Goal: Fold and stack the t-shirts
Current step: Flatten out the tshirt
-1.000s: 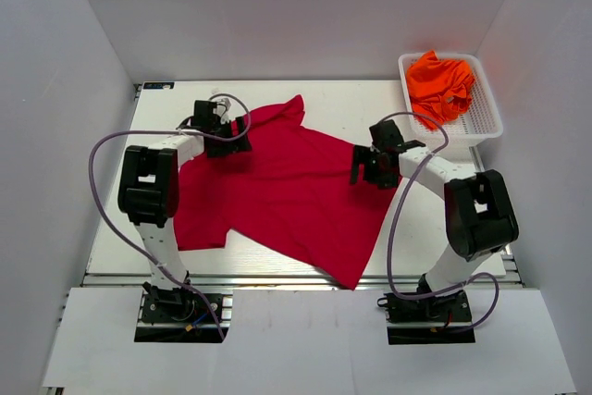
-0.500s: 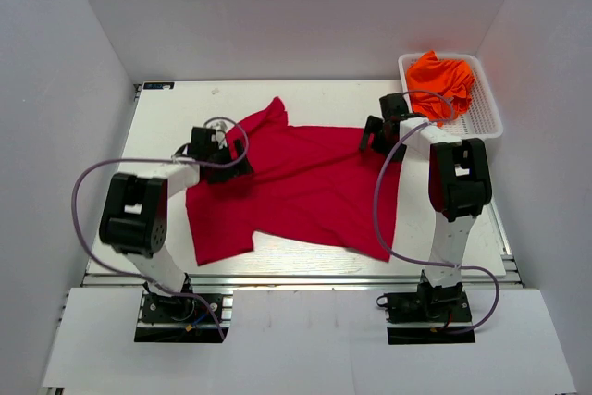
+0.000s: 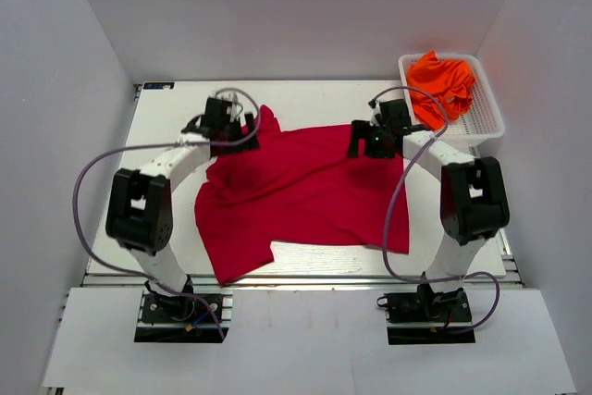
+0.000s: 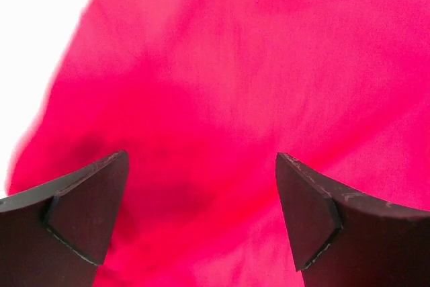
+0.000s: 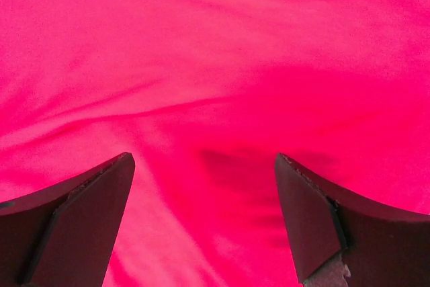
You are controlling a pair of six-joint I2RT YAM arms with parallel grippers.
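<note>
One crimson t-shirt (image 3: 305, 191) lies rumpled across the tabletop (image 3: 166, 127) between two robot arms.
The left claw (image 3: 246, 129) is over its far-left edge and the right claw (image 3: 361, 143) over its far-right corner, both spread wide and gripping nothing. Both arms reach forward. Orange t-shirts (image 3: 442, 79), number unclear, fill one white basket (image 3: 488, 122).

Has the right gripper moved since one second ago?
Yes. The right gripper has moved upward in the top view, away from the near edge, and is now nearer to the white basket.
</note>
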